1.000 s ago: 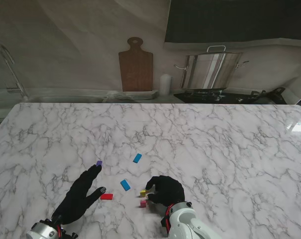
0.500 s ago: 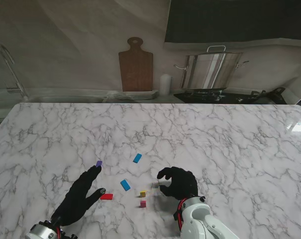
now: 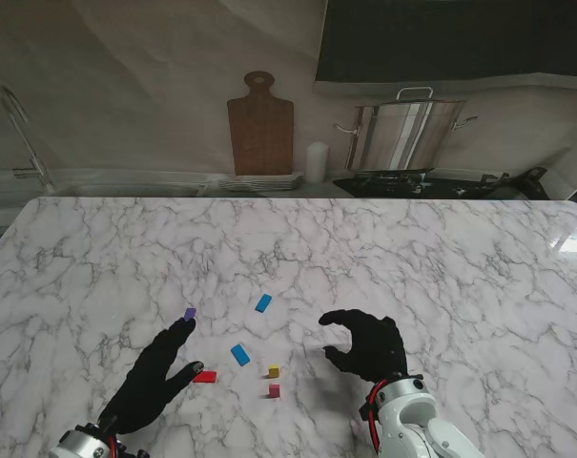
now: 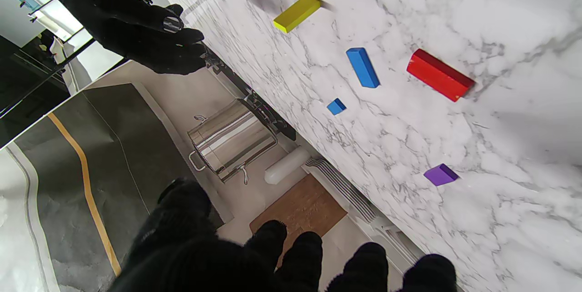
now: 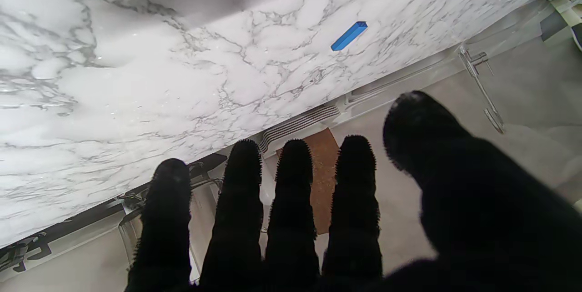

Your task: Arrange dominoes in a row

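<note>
A large steel stockpot (image 3: pixel 407 134) stands on the counter at the upper right of the stand view, its lid on, so what it holds cannot be seen. Beside it are a white cylinder (image 3: pixel 316 161) and a wooden cutting board (image 3: pixel 260 124) leaning on the wall.

The marble table (image 3: pixel 441 258) fills the middle of the frame. Six dominoes lie scattered at lower centre, not in a row: purple domino (image 3: pixel 190 313), far blue domino (image 3: pixel 263 303), near blue domino (image 3: pixel 240 355), red domino (image 3: pixel 205 377), yellow domino (image 3: pixel 274 371) and pink domino (image 3: pixel 274 390).

The left hand (image 3: pixel 153 377) lies at the lower left, fingers spread, grasping nothing, its thumb tip just beside the red domino. The right hand (image 3: pixel 368 345) hovers right of the yellow and pink pieces, fingers loosely curled and apart, released.
</note>
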Robot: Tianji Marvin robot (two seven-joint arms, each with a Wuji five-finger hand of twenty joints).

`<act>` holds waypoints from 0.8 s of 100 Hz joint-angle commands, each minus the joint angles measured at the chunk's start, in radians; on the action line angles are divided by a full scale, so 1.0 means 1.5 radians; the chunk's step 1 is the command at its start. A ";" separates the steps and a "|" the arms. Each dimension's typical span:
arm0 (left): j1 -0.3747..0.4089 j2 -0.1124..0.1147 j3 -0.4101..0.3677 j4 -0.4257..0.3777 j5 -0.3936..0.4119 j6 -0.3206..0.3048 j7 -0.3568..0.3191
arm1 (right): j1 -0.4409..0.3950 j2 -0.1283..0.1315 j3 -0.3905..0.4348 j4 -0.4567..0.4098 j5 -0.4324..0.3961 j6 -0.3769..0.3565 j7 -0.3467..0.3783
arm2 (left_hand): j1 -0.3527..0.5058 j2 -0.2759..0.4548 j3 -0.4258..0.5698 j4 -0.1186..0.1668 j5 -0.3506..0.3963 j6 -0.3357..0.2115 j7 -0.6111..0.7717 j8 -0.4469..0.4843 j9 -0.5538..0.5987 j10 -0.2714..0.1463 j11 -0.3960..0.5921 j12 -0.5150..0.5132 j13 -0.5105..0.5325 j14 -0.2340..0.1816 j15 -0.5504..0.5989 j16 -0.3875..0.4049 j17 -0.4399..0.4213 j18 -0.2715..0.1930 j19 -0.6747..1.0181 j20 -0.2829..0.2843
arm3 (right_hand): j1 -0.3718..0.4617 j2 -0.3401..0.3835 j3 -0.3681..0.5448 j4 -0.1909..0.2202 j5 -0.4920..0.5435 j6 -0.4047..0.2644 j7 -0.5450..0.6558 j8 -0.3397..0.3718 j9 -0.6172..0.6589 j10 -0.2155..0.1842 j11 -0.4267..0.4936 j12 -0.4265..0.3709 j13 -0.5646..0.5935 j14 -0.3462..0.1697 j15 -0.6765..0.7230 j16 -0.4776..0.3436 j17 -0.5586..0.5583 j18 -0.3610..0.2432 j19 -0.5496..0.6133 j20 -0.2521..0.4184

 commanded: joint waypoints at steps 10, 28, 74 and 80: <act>0.001 0.000 0.008 0.000 0.005 -0.001 -0.010 | -0.027 0.000 0.012 -0.015 0.014 -0.036 -0.020 | 0.011 0.012 -0.006 0.015 -0.016 -0.006 -0.014 -0.010 -0.020 -0.007 -0.004 -0.003 -0.015 -0.019 -0.004 -0.009 0.001 -0.015 0.002 0.008 | -0.033 0.047 -0.034 0.026 -0.044 -0.012 -0.018 -0.028 -0.036 0.003 -0.051 -0.036 0.000 -0.023 -0.086 -0.042 -0.029 0.018 -0.090 -0.062; -0.002 0.001 0.013 0.002 0.009 0.000 -0.010 | -0.047 -0.005 0.019 -0.023 0.030 -0.066 -0.045 | 0.011 0.012 -0.006 0.015 -0.016 -0.009 -0.013 -0.008 -0.020 -0.007 -0.004 -0.002 -0.014 -0.019 -0.004 -0.009 0.001 -0.015 0.002 0.008 | -0.039 0.079 -0.062 0.030 -0.064 -0.010 -0.028 -0.037 -0.069 0.009 -0.079 -0.061 -0.032 -0.036 -0.150 -0.082 -0.059 0.014 -0.177 -0.144; -0.037 0.006 0.046 0.035 0.027 0.003 -0.014 | -0.059 -0.021 -0.002 -0.014 0.082 -0.096 -0.101 | 0.002 0.010 -0.007 0.016 -0.019 -0.028 -0.018 -0.008 -0.021 -0.007 -0.006 0.001 -0.015 -0.018 -0.004 -0.006 0.000 -0.014 0.002 0.010 | -0.049 0.273 -0.250 0.062 -0.210 0.000 -0.163 -0.078 -0.208 -0.010 -0.130 -0.120 -0.184 -0.073 -0.225 -0.136 -0.144 -0.033 -0.289 -0.254; -0.040 0.007 0.050 0.038 0.032 0.003 -0.016 | -0.058 -0.022 -0.008 -0.008 0.088 -0.103 -0.107 | -0.003 0.011 -0.008 0.016 -0.019 -0.030 -0.020 -0.012 -0.022 -0.007 -0.008 -0.003 -0.015 -0.020 -0.005 -0.007 0.000 -0.014 0.001 0.009 | -0.055 0.278 -0.257 0.062 -0.221 -0.004 -0.176 -0.086 -0.223 -0.016 -0.137 -0.126 -0.203 -0.078 -0.233 -0.141 -0.152 -0.034 -0.297 -0.256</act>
